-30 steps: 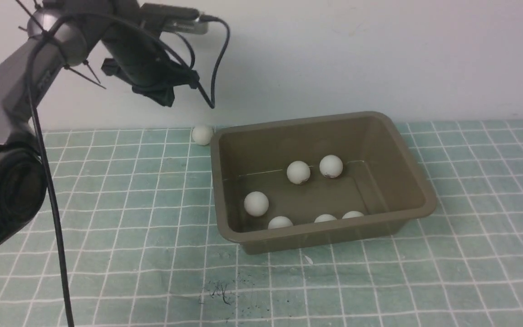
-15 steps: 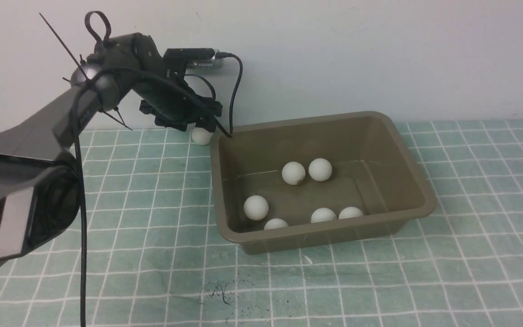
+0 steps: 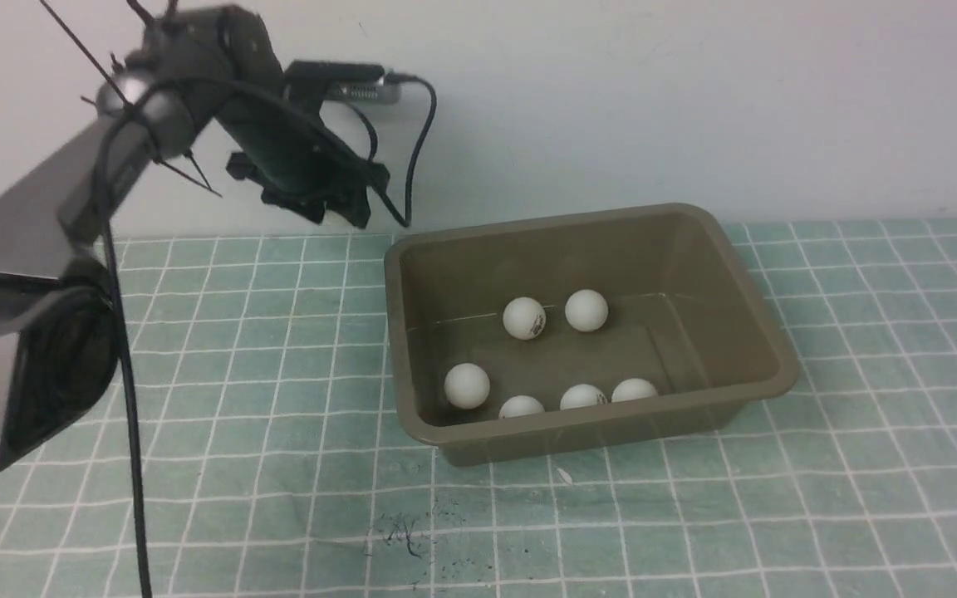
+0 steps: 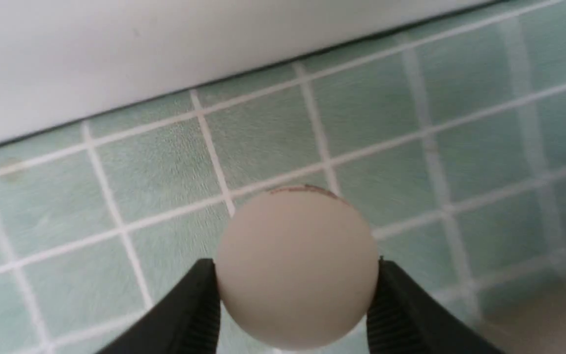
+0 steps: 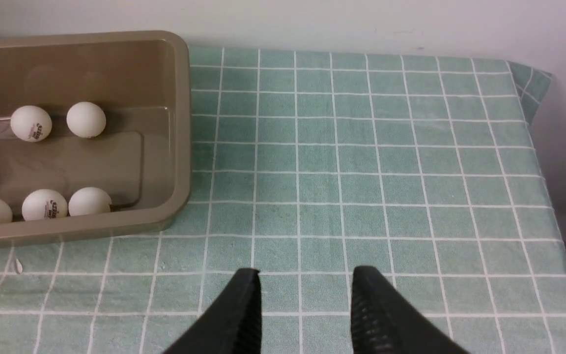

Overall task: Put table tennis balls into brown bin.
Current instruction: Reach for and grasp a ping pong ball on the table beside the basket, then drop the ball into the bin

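Nearest, the right claw [image 5: 307, 274], seen only by its own wrist camera, hangs parted and empty over the worktop [image 5: 361, 162]. Six balls [image 3: 524, 318] lie in the bin [image 3: 586, 425]. By its far left corner, the raised left claw [image 3: 337, 208] pinches a seventh ball [image 4: 297, 268], hidden from the front, near the wall [image 3: 611, 100].

Grey left arm [image 3: 30, 224] with black cable [image 3: 127, 399]; right claw [image 5: 305, 280] ribbed black.
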Tool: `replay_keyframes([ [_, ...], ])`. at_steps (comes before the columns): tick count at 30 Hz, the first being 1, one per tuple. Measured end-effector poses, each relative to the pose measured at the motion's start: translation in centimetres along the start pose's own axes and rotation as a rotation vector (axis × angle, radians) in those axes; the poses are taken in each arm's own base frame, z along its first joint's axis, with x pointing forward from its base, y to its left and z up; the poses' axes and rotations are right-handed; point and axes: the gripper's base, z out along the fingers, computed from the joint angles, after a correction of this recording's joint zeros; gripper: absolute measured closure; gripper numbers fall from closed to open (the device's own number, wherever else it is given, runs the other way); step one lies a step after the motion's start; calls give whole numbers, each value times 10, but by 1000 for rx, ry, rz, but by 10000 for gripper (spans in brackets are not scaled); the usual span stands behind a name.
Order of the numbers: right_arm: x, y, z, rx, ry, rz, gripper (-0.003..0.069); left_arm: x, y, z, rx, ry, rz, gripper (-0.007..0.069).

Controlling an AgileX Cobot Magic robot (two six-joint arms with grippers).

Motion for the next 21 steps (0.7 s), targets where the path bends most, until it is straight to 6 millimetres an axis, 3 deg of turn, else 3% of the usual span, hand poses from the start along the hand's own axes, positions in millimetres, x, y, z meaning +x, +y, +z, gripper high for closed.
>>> replay_keyframes([
  [3,0,0,0,1,2,0,415,-8,-23,-47,60,-59,34,279],
  [6,0,0,0,5,5,-2,415,-11,-48,-64,104,-93,102,279],
  [10,4,-1,-6,5,9,1,415,-5,-85,-44,147,-44,185,279],
  [14,13,-4,-21,6,4,4,415,3,-108,-22,148,9,231,262],
  [18,33,-10,-55,4,-59,16,415,10,-125,-7,99,48,268,148],
  [21,48,-13,-81,-13,-162,41,417,9,-126,-10,63,46,211,137],
])
